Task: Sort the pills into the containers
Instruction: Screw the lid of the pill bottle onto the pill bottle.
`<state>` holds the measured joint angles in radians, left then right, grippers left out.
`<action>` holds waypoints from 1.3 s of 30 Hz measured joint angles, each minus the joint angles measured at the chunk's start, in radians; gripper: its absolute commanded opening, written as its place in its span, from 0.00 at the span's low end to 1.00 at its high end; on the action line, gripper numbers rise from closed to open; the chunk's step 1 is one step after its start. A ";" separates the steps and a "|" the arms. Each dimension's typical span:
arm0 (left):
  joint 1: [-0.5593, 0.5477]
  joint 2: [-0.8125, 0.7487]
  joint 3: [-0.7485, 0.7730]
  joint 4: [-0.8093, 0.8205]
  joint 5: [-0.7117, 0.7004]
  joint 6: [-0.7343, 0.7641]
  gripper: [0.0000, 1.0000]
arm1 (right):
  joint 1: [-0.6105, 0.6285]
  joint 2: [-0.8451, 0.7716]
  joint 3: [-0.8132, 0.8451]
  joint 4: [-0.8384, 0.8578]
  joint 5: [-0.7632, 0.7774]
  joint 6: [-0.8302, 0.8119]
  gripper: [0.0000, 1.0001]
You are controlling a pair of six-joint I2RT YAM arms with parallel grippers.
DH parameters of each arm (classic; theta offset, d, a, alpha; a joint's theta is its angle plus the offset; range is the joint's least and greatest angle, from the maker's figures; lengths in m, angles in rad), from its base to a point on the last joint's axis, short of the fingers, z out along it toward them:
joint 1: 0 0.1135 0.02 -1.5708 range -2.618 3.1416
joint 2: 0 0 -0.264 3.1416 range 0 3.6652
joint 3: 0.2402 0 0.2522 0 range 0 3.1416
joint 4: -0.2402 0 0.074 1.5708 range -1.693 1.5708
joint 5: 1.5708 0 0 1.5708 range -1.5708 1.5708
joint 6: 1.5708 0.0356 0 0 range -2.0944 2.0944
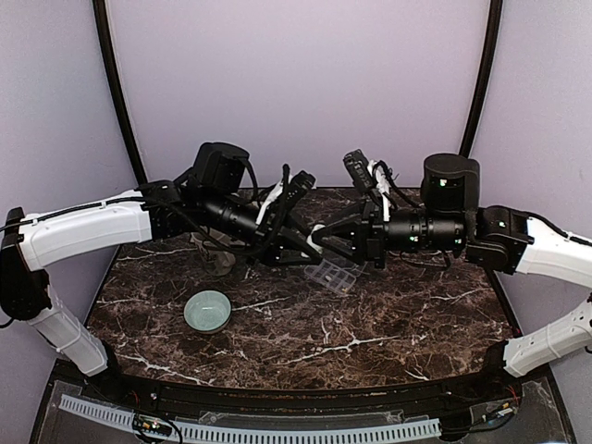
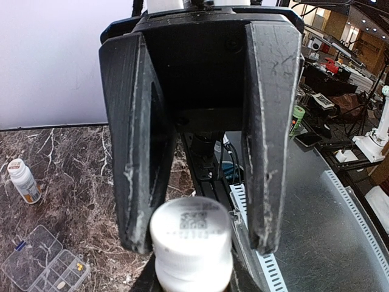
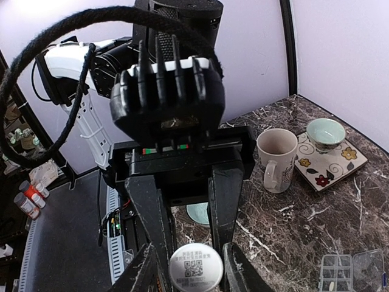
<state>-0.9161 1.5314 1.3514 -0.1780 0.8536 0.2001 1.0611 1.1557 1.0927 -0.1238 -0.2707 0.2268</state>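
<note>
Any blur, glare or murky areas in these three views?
Top external: the black arm ends and cables read as one murky clump by the clear plastic compartment box. Left wrist: the white QR-labelled bottle cap, close to the lens, is soft; the pale wall is washed out. Right wrist: sharp on the dark marble table, with a black braided cable crossing the top left.

Top view: high above the near edge, looking down on the dark marble table (image 1: 370,324). Left wrist: close, raised, facing back toward the near edge. Right wrist: close, facing leftward. Shared by all: clear plastic compartmented box (image 1: 335,275); by both wrists: small white-capped bottle (image 2: 191,234), bottom centre.
</note>
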 measured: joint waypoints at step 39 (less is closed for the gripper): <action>-0.126 -0.015 -0.114 0.237 -0.845 -0.085 0.00 | 0.046 0.167 0.098 -0.027 0.548 0.283 0.07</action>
<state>-1.0424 1.5162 1.2373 0.0589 0.0086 0.1154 1.1072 1.3228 1.1904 -0.1513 0.2771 0.5095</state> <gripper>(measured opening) 0.261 0.237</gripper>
